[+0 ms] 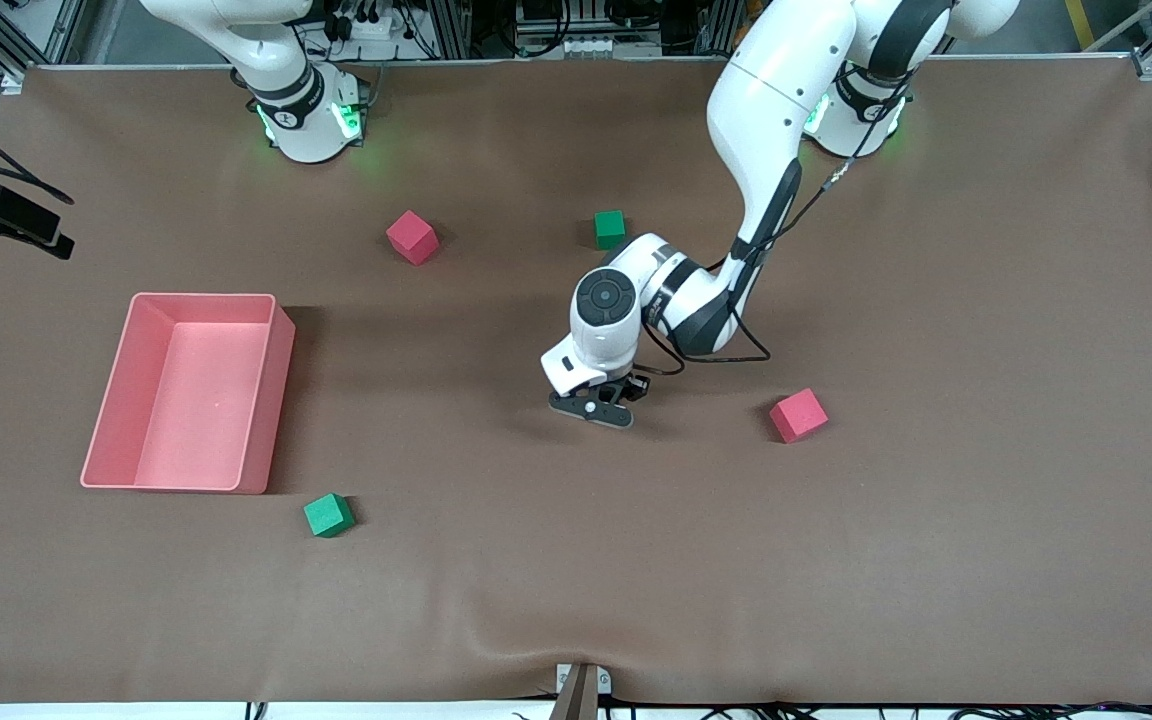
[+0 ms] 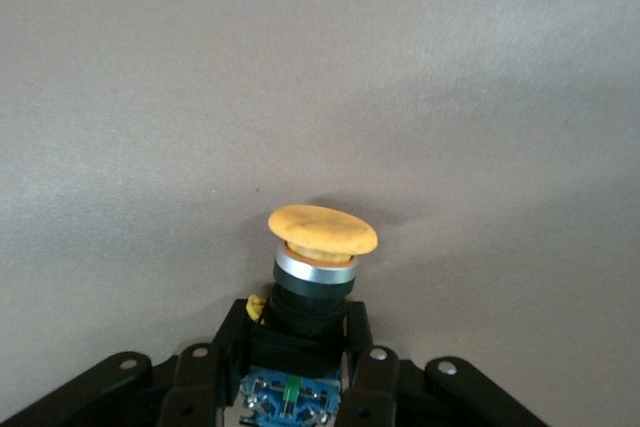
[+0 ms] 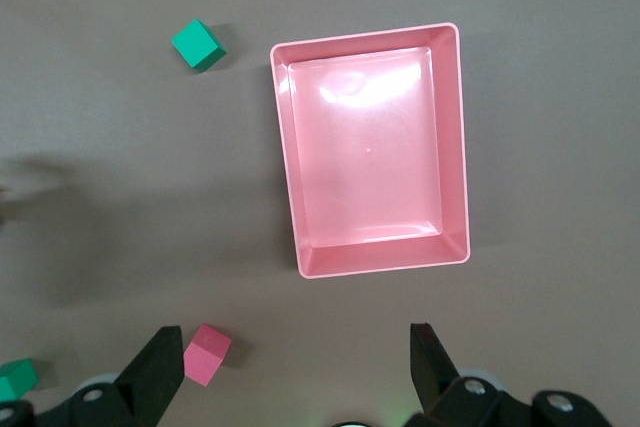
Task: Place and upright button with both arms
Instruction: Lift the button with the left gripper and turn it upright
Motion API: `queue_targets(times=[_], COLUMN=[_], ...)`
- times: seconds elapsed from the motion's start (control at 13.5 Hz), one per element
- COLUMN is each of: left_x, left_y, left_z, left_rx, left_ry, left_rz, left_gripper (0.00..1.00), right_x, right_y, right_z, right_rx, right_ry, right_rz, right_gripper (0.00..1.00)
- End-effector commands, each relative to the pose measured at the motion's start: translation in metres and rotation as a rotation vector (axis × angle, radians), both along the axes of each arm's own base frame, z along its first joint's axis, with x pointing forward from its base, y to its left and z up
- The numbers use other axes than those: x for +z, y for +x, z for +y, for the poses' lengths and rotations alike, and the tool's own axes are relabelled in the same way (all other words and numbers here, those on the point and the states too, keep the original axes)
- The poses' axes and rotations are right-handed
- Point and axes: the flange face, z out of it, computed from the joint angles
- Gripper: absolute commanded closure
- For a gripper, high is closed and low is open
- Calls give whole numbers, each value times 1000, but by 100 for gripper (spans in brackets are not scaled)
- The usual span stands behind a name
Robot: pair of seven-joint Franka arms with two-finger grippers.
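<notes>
The left gripper (image 1: 593, 408) is down at the brown table cover (image 1: 936, 550), near the middle of the table. It is closed on the button (image 2: 318, 267): in the left wrist view both black fingers (image 2: 233, 332) press against the dark body from either side.

Button appearance (left wrist view):
- Cap: round, flat-domed, orange-yellow, wider than the body.
- Collar: a bright metal ring directly under the cap.
- Body: a short black cylinder below the ring.
- Base: a blue terminal block with small screws and a green part, seated between the fingers.

The button lies on its side, cap pointing away from the gripper, its body in the grip. In the front view the gripper hides it.

Placement relative to the pink tray (image 1: 281, 390): the left gripper and button sit toward the left arm's end of the table from the tray. The right gripper (image 3: 290, 362) hangs high over the table beside the tray, jaws wide apart and holding nothing (this arm waits).

Two red cubes (image 1: 412, 237) and two green cubes (image 1: 328, 515) lie scattered on the cover.
</notes>
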Motion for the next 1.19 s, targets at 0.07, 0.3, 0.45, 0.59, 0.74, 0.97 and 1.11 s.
queue_targets(times=[0.07,0.3,0.45,0.59,0.74,0.97,1.11], left_x=[41,80,100,119,127,131,129], left_y=[-3,-2,-8,-19,-44,-60,-77], left_z=[1,-4,-10,-21,-46,-61,-70], left_rx=[103,196,296,396,472,557,694], left_ry=[-4,-46,-57,-63,-35,-32,-25], left_rz=[-25,-54,-58,-97,-214,-312,-388], left_gripper=[100,100,100,100,100,100,100], right_x=[7,7,7,5,5,5,5], right_y=[2,2,2,3,3,3,3], right_z=[-11,-9,-7,-5,-3,-4,-4], right_rx=[-35,-30,-27,-23,-20,-23,-22], right_ry=[2,-2,-2,0,0,0,0], right_rz=[-33,-32,-31,-26,-26,-26,-26], right_gripper=[0,0,0,0,0,0,0])
